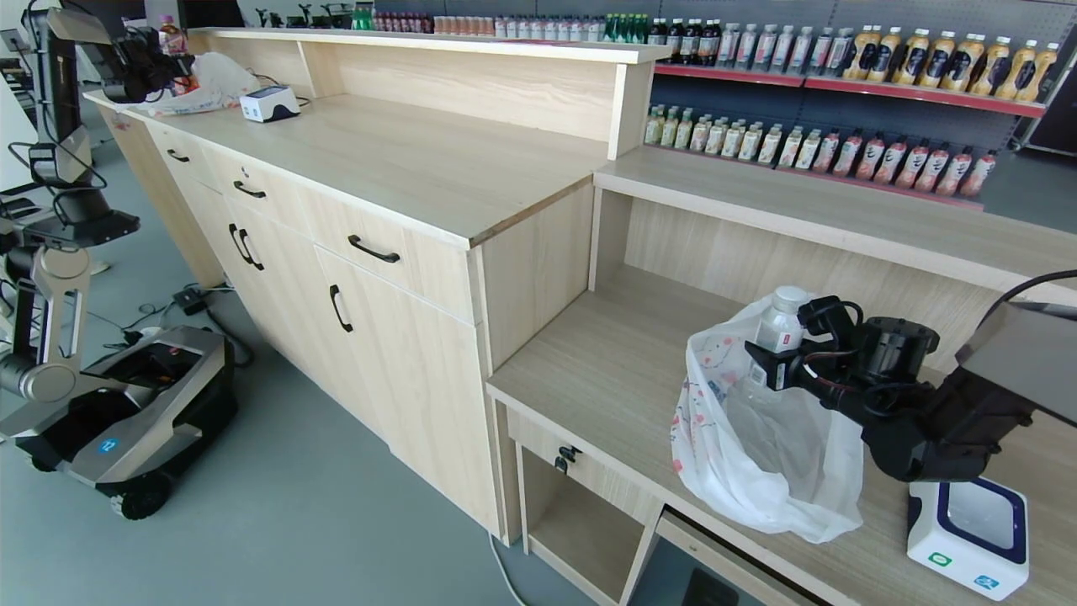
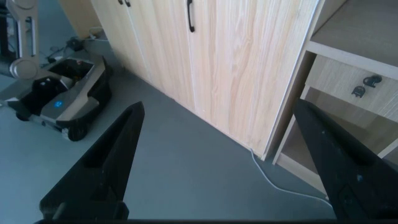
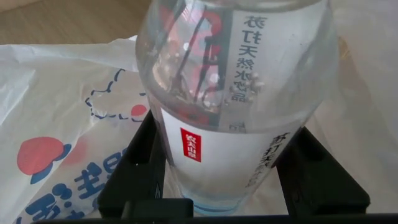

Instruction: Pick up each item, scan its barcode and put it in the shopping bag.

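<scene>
Plastic goods on pale wood.
The bottle (image 3: 236, 106) is clear, glossy plastic; the bag (image 1: 740, 480) thin, crinkled, translucent plastic; the counter (image 1: 589, 362) matt, grained wood; the scanner (image 1: 934, 539) smooth white plastic.

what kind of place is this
Likely a shop checkout, perhaps a mock one: shelves of bottled drinks, a barcode scanner on the wooden counter, and the right claw holding a bottle at a shopping bag's mouth.
</scene>
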